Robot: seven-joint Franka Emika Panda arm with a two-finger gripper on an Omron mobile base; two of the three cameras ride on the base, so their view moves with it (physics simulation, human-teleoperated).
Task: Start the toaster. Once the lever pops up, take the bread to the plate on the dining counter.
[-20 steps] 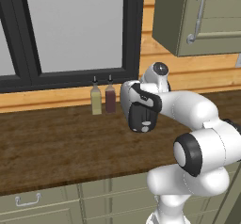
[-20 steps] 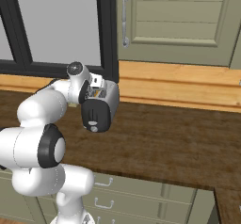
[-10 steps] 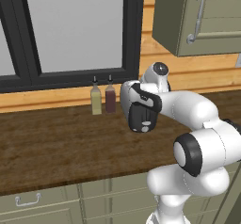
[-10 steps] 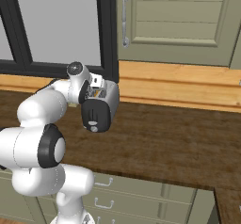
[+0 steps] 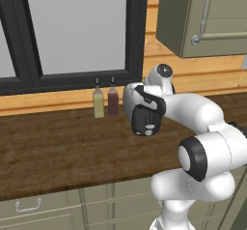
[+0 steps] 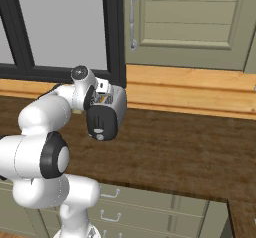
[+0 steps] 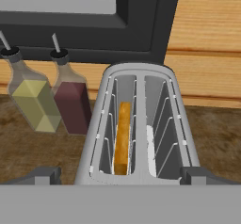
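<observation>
Two bottles [image 7: 52,93] beside window [image 5: 77,28]

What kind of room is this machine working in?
Most likely a kitchen: a toaster holding bread stands on a wooden worktop, with two bottles by the window and cabinets above.

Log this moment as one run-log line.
claw: open, above toaster | bread: upright in left slot | two bottles: left of toaster, hand view | plate: not reached
</observation>
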